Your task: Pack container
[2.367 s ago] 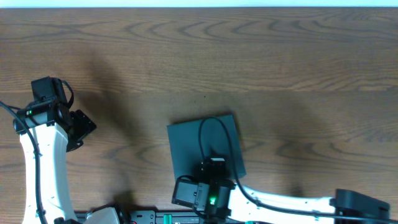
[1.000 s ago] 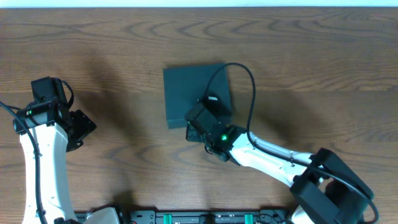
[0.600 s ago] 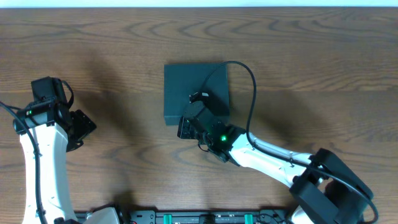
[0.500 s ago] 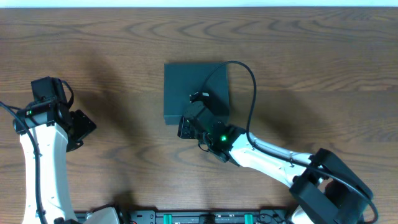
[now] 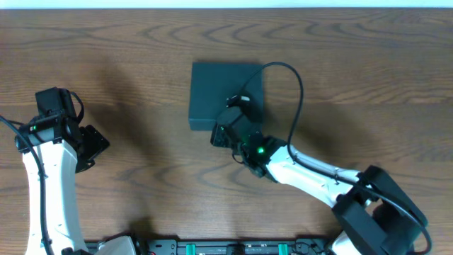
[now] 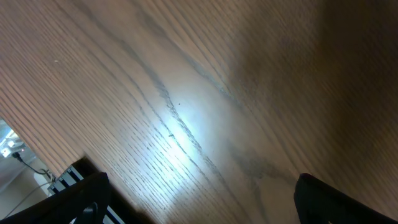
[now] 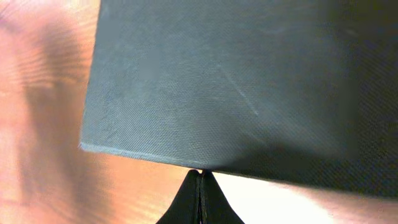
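Container, place: the container (image 5: 225, 88) is seen lying flat and shut on the table (image 5: 354, 57), near the middle, well apart from the left gripper (image 5: 92, 146).
Right jaws: the right gripper (image 7: 200, 182) is shown pressed together, nothing held. Its tips are set against the container's near lower edge.
Left jaws: held wide apart over bare wood, nothing between them.
Material: matte dark teal-green board, finely grained like cloth, with faint scuff lines across the face.
Shape: square, low and flat-topped, with crisp edges and a sharp corner.
Handling, judged: a light, fairly stiff box is expected. It is likely slid easily over the wood, and the flat lid could bow if pressed.
Hold, judged: the lid's free edge is best taken. Which side is hinged cannot be told.
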Robot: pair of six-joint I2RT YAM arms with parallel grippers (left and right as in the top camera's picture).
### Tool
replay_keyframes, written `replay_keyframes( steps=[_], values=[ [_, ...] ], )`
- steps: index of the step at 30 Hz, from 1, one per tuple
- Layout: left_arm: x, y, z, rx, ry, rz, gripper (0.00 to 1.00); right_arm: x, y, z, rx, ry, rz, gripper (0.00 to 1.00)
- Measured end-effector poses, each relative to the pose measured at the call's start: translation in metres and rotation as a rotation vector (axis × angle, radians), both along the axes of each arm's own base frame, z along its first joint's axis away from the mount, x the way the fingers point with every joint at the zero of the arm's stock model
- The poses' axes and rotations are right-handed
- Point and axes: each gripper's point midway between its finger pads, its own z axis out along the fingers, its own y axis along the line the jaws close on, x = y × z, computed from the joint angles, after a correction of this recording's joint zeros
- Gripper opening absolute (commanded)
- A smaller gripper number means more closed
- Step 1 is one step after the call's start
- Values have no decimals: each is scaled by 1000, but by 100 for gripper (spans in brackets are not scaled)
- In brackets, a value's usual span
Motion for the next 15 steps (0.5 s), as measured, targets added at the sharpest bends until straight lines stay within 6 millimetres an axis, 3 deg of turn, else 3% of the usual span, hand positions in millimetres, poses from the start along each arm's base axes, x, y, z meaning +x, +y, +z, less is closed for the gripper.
replay_keyframes(
  steps=[7,15],
  values=[
    [0,0,0,0,0,0,95,15,-18,0,-19,-13,-37,2],
    [0,0,0,0,0,0,95,10,-9,1,14,8,23,1]
  ],
)
